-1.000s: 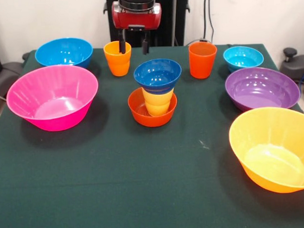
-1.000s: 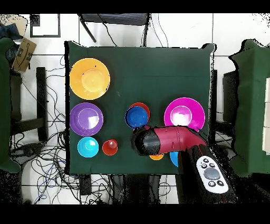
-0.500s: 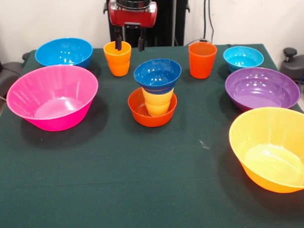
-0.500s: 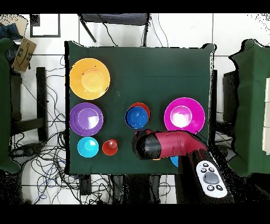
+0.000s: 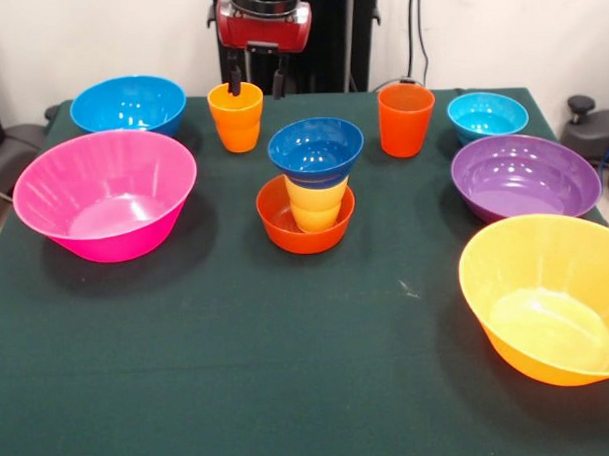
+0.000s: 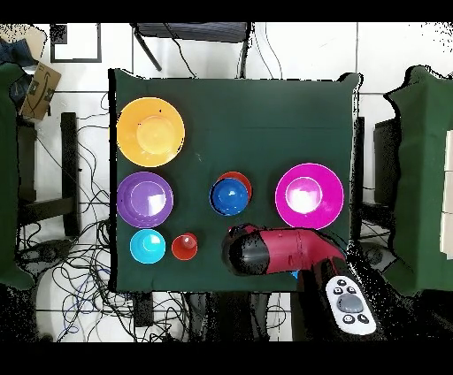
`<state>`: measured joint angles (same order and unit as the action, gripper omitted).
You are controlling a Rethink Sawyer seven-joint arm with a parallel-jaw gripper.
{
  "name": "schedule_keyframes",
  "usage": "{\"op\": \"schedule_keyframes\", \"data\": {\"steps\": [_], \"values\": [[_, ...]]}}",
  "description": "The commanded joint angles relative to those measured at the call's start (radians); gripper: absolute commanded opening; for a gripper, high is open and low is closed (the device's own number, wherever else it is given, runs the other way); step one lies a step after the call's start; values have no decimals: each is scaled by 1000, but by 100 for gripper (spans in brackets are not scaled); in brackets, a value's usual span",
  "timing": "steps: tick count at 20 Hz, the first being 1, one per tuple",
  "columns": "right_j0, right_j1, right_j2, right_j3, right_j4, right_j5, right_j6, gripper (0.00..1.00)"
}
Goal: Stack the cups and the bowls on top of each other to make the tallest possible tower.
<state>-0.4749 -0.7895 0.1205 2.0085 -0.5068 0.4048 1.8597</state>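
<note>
The tower stands mid-table: a small orange-red bowl [image 5: 285,229] holds a yellow cup [image 5: 317,203], and a dark blue bowl [image 5: 316,148] sits on that cup. In the overhead view the dark blue bowl [image 6: 228,196] covers most of the orange-red bowl [image 6: 242,179]. The light orange cup [image 5: 236,117] stands upright behind and left of the tower. My gripper [image 5: 256,82] hangs open just above and to the right of this cup, holding nothing. The red-orange cup [image 5: 406,119] and the cyan bowl [image 5: 487,115] stand at the back right. The arm [image 6: 274,252] hides the light orange cup from overhead.
A large pink bowl [image 5: 105,193] sits at the left with a medium blue bowl [image 5: 128,104] behind it. A purple bowl [image 5: 524,175] and a large yellow-orange bowl [image 5: 547,300] line the right side. The green table [image 5: 239,370] spreads in front of the tower.
My gripper has drawn back from the tower toward the far edge a little, ending just above and to the right of the light orange cup. No cup or bowl has moved.
</note>
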Motion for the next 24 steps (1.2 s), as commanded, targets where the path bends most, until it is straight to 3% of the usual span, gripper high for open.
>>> {"op": "schedule_keyframes", "data": {"steps": [1, 9, 18, 24], "values": [[30, 93, -15, 59, -81, -111, 90, 100], [54, 148, -57, 45, -97, -169, 91, 100], [49, 187, -72, 50, -67, -121, 69, 100], [48, 206, -66, 62, -57, -142, 74, 100]]}}
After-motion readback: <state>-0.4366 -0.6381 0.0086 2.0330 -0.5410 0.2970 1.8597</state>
